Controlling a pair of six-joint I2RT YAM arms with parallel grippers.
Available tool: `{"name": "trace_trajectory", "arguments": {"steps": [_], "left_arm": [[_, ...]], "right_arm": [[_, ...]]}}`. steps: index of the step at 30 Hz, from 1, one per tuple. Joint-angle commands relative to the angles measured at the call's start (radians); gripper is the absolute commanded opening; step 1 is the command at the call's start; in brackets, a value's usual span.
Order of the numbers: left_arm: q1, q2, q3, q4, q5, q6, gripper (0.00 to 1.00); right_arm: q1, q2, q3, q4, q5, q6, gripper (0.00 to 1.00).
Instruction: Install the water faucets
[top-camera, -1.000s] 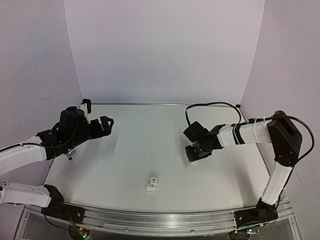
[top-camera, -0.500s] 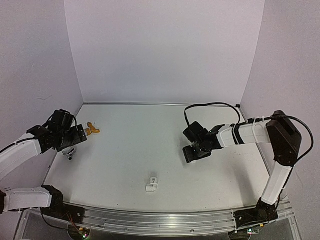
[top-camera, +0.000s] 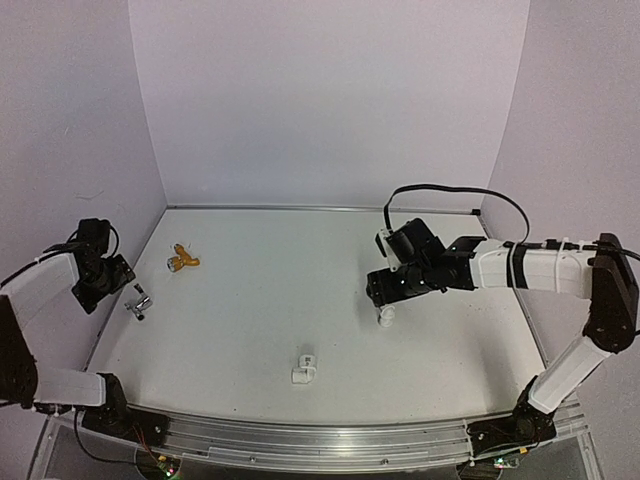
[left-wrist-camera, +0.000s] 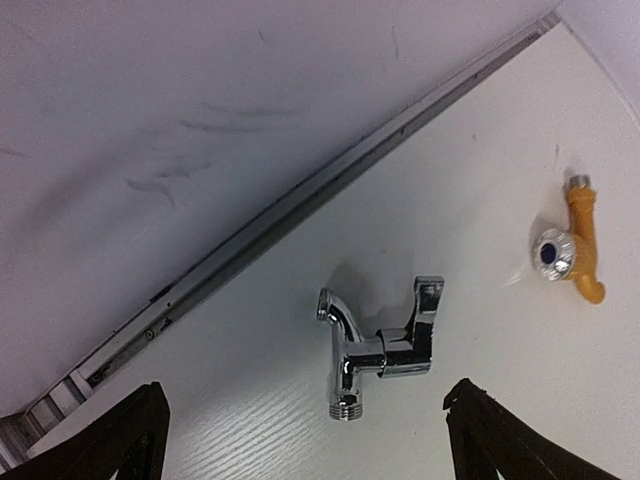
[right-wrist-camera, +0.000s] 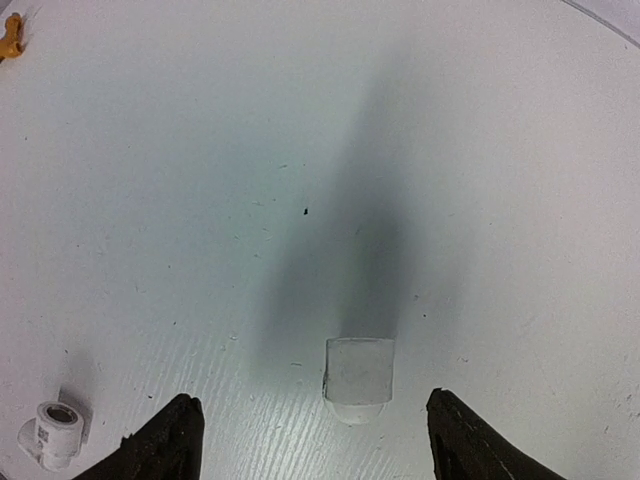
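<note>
The silver faucet (left-wrist-camera: 380, 350) lies on the worktop (top-camera: 270, 290) near its left edge, straight ahead of the left jaws. Those jaws stand wide with nothing between them. In the left wrist view the faucet sits in line with the gap, a little toward the right-hand finger and apart from both. Its threaded stem runs lengthwise toward the jaws, thread end nearest and spout curling away. The lever handle stands off to one side. The closing line therefore crosses the stem, which I judge suits a grip on the body, though the handle side looks awkward.

The brass faucet (left-wrist-camera: 572, 255) lies beyond and to the right, near the silver one but not touching it. Its long axis also runs roughly along the approach.

The left arm (top-camera: 45, 280) is far nearer both faucets. The right arm (top-camera: 520, 265) reaches over mid-worktop, well apart from them. The right jaws are parted around an upright fitting (right-wrist-camera: 360, 378), touching it on neither side, and its bore cannot be seen. A second fitting (right-wrist-camera: 48, 432) sits near the front edge, and its open mouth shows nothing inside. No tray or bin is in view.

Neither faucet looks installed. The next move seems to be the left arm's, forward and down onto the silver stem.
</note>
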Motion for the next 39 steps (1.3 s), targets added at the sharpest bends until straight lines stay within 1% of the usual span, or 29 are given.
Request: {"name": "trace_trajectory", "arguments": {"steps": [1, 3, 5, 6, 10, 15, 20, 26, 32, 36, 37, 39], "left_arm": [[0.0, 0.149, 0.071, 0.058, 0.026, 0.023, 0.99], [0.0, 0.213, 0.103, 0.06, -0.011, 0.048, 0.9], [0.0, 0.261, 0.135, 0.061, -0.003, 0.072, 0.8], [-0.004, 0.274, 0.142, 0.065, 0.004, 0.08, 0.78], [-0.027, 0.318, 0.157, 0.105, 0.014, 0.112, 0.78], [-0.042, 0.384, 0.201, 0.135, 0.033, 0.094, 0.78], [-0.045, 0.473, 0.247, 0.15, 0.049, 0.068, 0.75], [-0.046, 0.558, 0.259, 0.177, 0.074, 0.05, 0.7], [-0.052, 0.595, 0.253, 0.23, 0.132, 0.059, 0.5], [-0.057, 0.583, 0.243, 0.244, 0.147, 0.067, 0.25], [-0.058, 0.573, 0.237, 0.248, 0.154, 0.069, 0.2], [-0.061, 0.526, 0.219, 0.258, 0.195, 0.067, 0.14]], "right_arm": [[0.005, -0.016, -0.034, 0.017, -0.035, 0.016, 0.77], [0.006, -0.015, -0.04, 0.027, -0.045, 0.022, 0.76], [0.007, -0.012, -0.042, 0.035, -0.053, 0.023, 0.76], [0.007, -0.009, -0.042, 0.04, -0.056, 0.022, 0.76], [0.007, 0.005, -0.029, 0.052, -0.068, 0.019, 0.76], [0.007, 0.018, -0.019, 0.062, -0.084, 0.014, 0.76], [0.007, 0.019, -0.025, 0.064, -0.086, 0.016, 0.76], [0.006, -0.008, -0.049, 0.07, -0.082, 0.024, 0.76], [0.006, -0.011, -0.042, 0.075, -0.091, 0.025, 0.76], [0.007, -0.012, -0.044, 0.078, -0.1, 0.033, 0.76], [0.008, -0.011, -0.046, 0.079, -0.1, 0.035, 0.75], [0.011, -0.011, -0.049, 0.085, -0.105, 0.04, 0.75]]}}
